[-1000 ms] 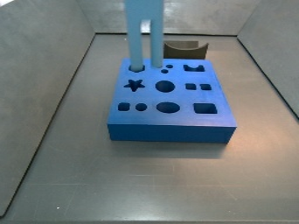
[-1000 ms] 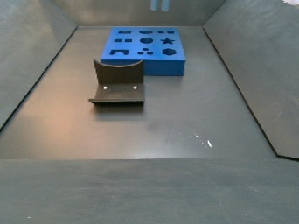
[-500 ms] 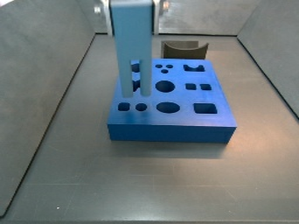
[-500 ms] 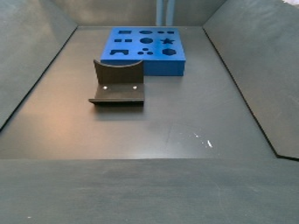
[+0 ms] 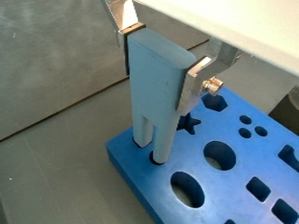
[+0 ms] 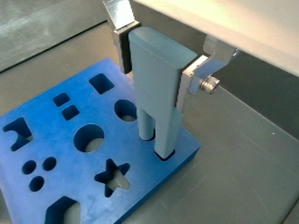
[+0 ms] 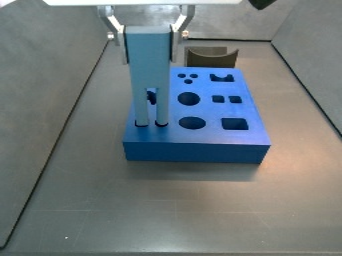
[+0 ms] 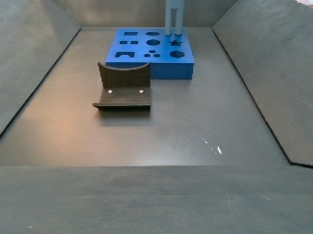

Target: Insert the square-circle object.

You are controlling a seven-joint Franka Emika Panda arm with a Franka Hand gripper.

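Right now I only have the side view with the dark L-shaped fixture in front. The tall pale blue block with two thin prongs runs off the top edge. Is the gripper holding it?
Observer: Yes. In both wrist views the gripper is shut on the square-circle object. Its flat silver fingers clamp the upper sides.
Operator: Tilted?
Observer: No. In a side view it stands upright on the large darker blue slab with shaped holes.
Operator: Prongs in?
Observer: The prong tips sit in two small holes at the slab's corner, near the star hole. How deep they go cannot be told.
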